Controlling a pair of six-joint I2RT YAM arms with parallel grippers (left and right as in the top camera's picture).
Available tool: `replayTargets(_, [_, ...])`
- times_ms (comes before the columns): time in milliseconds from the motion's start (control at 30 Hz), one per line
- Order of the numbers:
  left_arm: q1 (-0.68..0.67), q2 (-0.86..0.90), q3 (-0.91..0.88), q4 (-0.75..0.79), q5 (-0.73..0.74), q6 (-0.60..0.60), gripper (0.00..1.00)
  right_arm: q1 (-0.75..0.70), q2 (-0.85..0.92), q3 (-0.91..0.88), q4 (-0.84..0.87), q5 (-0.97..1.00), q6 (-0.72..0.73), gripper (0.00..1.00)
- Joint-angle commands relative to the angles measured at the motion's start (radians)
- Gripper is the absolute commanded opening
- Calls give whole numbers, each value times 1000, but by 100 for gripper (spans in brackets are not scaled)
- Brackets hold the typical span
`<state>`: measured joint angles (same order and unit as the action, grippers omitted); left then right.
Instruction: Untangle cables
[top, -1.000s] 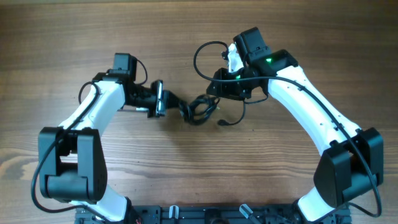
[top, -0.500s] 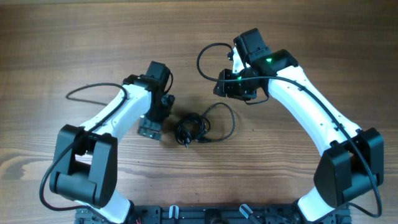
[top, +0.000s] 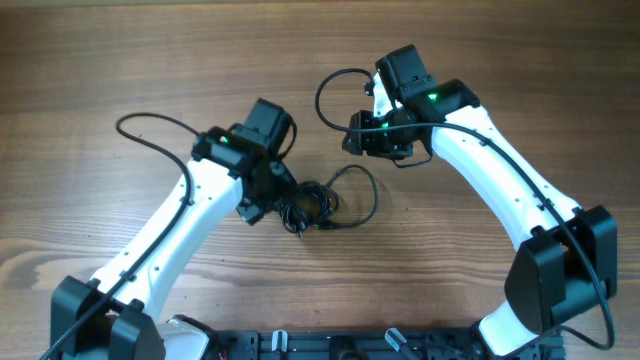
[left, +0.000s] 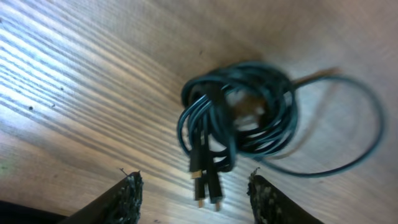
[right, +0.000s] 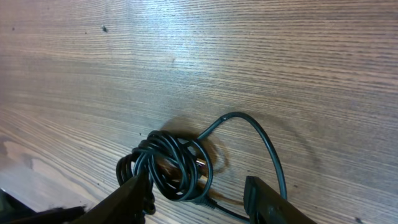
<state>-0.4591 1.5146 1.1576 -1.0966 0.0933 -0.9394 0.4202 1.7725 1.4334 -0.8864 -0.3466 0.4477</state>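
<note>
The cables (top: 308, 205) lie on the wooden table as one small black knotted bundle, with a single loose loop (top: 374, 195) reaching out to its right. In the left wrist view the bundle (left: 239, 118) fills the middle, and its plug ends (left: 208, 186) point down between my two fingers. My left gripper (top: 266, 204) sits just left of the bundle, open and holding nothing (left: 196, 198). My right gripper (top: 366, 136) hovers above and behind the bundle, also open (right: 199, 200). Below it I see the bundle (right: 168, 165) and the loop (right: 267, 149).
A thicker black arm wire (top: 330, 95) arcs out left of the right wrist, and another (top: 150, 130) curves behind the left arm. Bare wood surrounds the bundle. The arm bases stand at the near table edge (top: 320, 345).
The left gripper let go of the bundle, opened wide, then narrowed partway and swung back to the bundle's left side. The bundle dropped lower on the table with its loop spread right. The right gripper opened slightly.
</note>
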Motion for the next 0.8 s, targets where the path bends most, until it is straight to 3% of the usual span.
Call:
replayTargets(0, [-8,8,-84,64,48,85,43,0,-28,9,1,5,-28,54])
replayTargets(133, [-8,8,-143,157,52,99,35,0,-28,9,-9,5,-28,54])
replayTargets(333, [-8,8,-218,240,53,124,36,0,-28,9,-17,5,-28,54])
replayTargets(533, [-9,8,-319,363,75,68,36,0,-28,9,-19,5,-28,54])
replayTargets(767, [-9,85,-343,446,70,68,28,0,-28,9,-19,5,-28,54])
